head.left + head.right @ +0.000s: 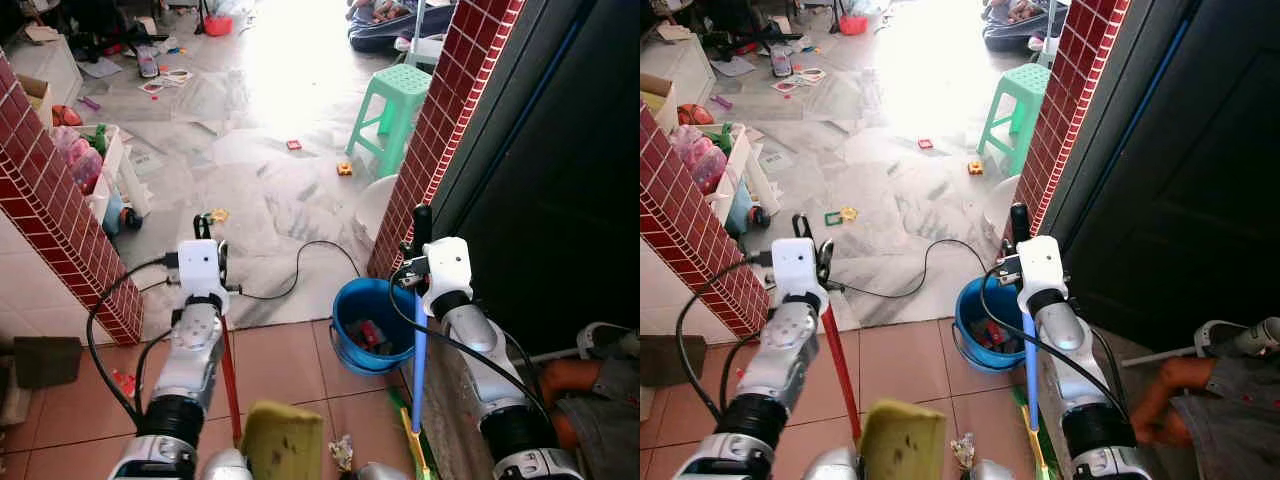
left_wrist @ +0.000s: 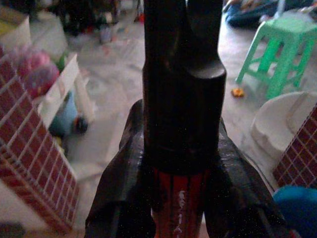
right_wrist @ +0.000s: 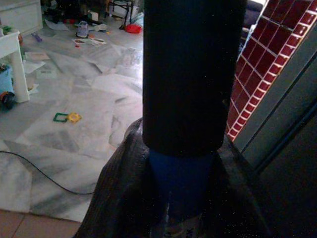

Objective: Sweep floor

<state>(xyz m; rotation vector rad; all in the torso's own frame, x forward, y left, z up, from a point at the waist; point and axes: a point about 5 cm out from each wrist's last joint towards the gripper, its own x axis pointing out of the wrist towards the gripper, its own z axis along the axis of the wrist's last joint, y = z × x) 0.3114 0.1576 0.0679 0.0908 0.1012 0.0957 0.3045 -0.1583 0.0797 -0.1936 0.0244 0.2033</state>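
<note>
Marble floor (image 1: 270,200) ahead littered with toys: left gripper (image 1: 208,232) clamps the red-handled dustpan (image 1: 230,375), right gripper (image 1: 421,232) clamps the blue-handled broom (image 1: 419,350); advise short low strokes, avoiding the black cable (image 1: 300,270) and blue bucket (image 1: 345,300).

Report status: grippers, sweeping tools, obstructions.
Left gripper shut on red handle. Right gripper shut on blue handle. Blue bucket and black cable on floor ahead.

floor (image 1: 280,350): tile, marble | on it: blue bucket (image 1: 372,325), green stool (image 1: 395,115), black cable (image 1: 300,270)
</note>
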